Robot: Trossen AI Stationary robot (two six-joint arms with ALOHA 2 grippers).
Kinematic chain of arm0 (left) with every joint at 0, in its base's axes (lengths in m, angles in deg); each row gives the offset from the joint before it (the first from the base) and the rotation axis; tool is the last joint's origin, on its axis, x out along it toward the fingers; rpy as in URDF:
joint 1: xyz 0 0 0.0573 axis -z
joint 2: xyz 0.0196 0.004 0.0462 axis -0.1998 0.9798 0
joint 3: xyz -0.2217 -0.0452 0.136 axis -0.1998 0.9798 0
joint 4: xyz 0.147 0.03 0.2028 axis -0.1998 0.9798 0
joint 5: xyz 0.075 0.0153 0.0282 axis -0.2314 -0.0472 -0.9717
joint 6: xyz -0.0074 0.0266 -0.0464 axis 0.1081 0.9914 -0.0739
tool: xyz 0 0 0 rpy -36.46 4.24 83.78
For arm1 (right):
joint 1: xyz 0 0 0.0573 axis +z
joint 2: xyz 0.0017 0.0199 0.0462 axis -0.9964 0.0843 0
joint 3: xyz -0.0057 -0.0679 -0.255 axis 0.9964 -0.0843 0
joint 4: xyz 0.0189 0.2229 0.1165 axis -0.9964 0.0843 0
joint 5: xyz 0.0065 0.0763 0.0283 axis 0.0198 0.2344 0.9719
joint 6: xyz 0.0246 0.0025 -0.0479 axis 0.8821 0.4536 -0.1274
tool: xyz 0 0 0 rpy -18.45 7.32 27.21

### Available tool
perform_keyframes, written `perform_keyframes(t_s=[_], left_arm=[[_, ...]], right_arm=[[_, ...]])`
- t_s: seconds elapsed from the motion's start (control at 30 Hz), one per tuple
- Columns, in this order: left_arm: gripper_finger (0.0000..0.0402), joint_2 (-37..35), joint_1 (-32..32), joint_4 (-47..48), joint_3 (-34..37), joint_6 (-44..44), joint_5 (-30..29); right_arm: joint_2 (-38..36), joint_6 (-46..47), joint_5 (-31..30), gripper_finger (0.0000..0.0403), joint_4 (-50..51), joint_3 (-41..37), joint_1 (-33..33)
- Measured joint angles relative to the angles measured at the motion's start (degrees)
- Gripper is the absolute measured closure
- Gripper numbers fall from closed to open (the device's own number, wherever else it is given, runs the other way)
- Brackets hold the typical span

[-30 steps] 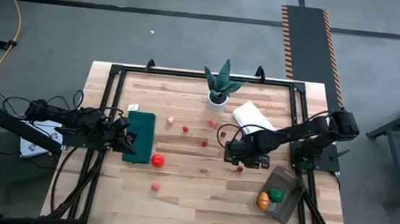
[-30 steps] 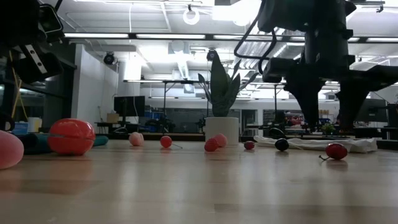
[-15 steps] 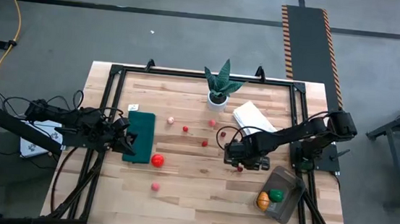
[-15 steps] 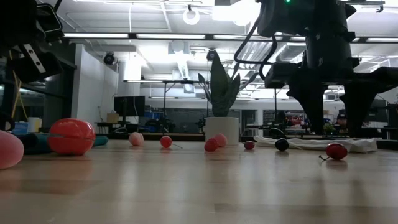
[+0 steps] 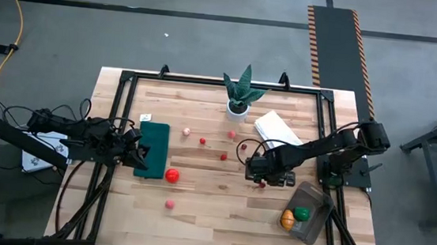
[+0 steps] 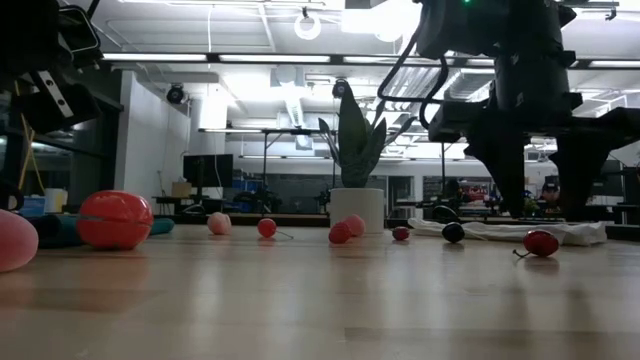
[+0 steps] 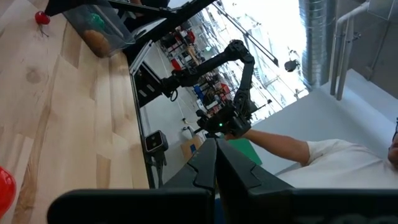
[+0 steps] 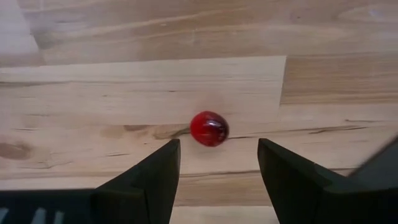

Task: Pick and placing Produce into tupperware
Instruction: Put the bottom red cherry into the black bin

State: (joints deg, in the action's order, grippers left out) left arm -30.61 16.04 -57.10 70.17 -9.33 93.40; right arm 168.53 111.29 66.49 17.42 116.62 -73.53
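A small dark red cherry with a stem (image 8: pixel 209 128) lies on the bare wood, and my open right gripper (image 8: pixel 217 144) hangs over it, fingers pointing down. In the low view the two fingers (image 6: pixel 512 180) stand above and on either side of the cherry (image 6: pixel 540 242) without touching it. The clear tupperware (image 5: pixel 307 212) sits near the table's right near corner and holds an orange and a green piece. More produce lies scattered: a red tomato (image 5: pixel 172 175), a pink ball (image 5: pixel 170 204) and small red berries (image 5: pixel 202 141). My left gripper (image 7: pixel 216 144) is shut and waits above the green mat's edge.
A dark green mat (image 5: pixel 152 150) lies left of centre. A spiky plant in a white pot (image 5: pixel 239 102) and a folded white cloth (image 5: pixel 275 129) stand toward the far edge, behind my right gripper. Bare wood lies between the cherry and the tupperware. A person's arm shows beyond the table.
My right gripper has come down toward the cherry and shifted a little sideways, so its fingers now bracket it from above. It has stayed open. The cherry and the other produce have not moved.
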Motion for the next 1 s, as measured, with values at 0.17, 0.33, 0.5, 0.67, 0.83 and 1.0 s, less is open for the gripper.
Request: perform_keyframes(t_s=[0.17, 0.33, 0.5, 0.67, 0.83, 1.0], left_arm=[[0.0401, 0.02, 0.01, 0.00, 0.01, -0.01, 0.00], [0.0401, 0.00, 0.02, 0.00, 0.00, -0.25, 0.01], [0.0401, 0.01, 0.00, -0.02, 0.01, -0.36, 0.10], [0.0401, 0.00, 0.00, -0.04, 0.01, -0.35, 0.25], [0.0401, 0.02, 0.00, -0.04, 0.00, -0.32, 0.25], [0.0401, 0.01, 0.02, -0.06, 0.00, -0.30, 0.25]], right_arm=[[0.00, -2.25, 1.03, 0.0199, -0.04, 0.01, -0.89], [0.00, -3.93, 2.02, 0.0199, 0.04, 0.02, -1.79], [-0.84, -5.25, 2.79, 0.0199, 1.24, 0.00, -2.27], [-3.80, -5.28, 1.79, 0.0199, 4.95, 0.00, -2.27], [-6.86, -4.43, -1.03, 0.0199, 5.80, 0.02, -2.27], [-8.90, -4.34, -2.07, 0.0199, 6.66, -0.18, -2.30]])
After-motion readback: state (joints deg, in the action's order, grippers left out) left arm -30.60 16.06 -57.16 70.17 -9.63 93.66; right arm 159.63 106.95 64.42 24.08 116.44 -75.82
